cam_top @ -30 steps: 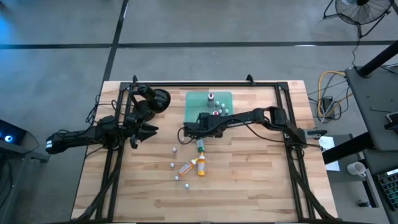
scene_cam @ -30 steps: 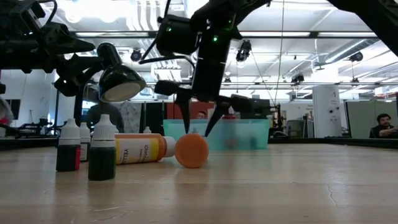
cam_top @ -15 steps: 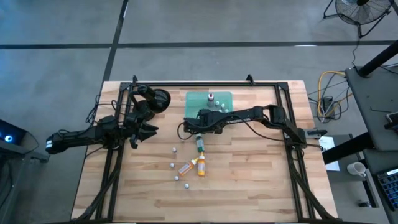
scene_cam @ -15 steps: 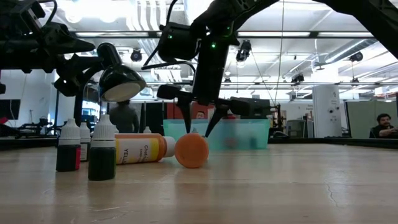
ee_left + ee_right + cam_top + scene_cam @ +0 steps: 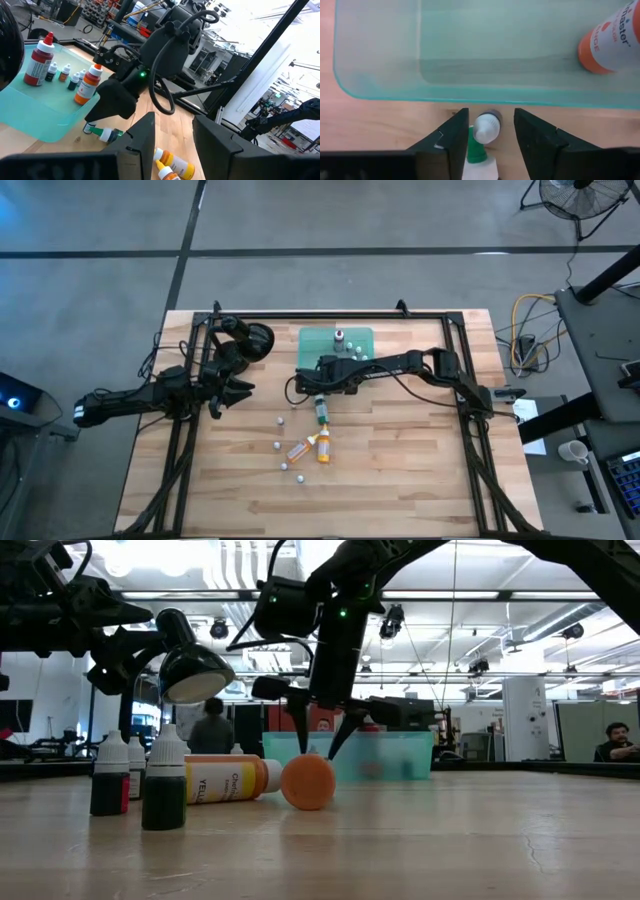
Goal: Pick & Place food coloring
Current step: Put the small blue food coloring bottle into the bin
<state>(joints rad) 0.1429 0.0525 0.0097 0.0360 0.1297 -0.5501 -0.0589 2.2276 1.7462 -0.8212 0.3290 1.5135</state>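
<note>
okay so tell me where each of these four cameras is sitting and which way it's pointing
High view: overhead, looking straight down at the table; both arms show.
Low view: at tabletop height, looking level across into the room; the right end effector hangs in from above.
Left wrist view: on the left arm, facing the right arm over the green tray; its own fingers show.
Right wrist view: on the right arm, looking down; its fingers straddle the green bottle.
Shared: both wrist views show the tray and green bottle.
</note>
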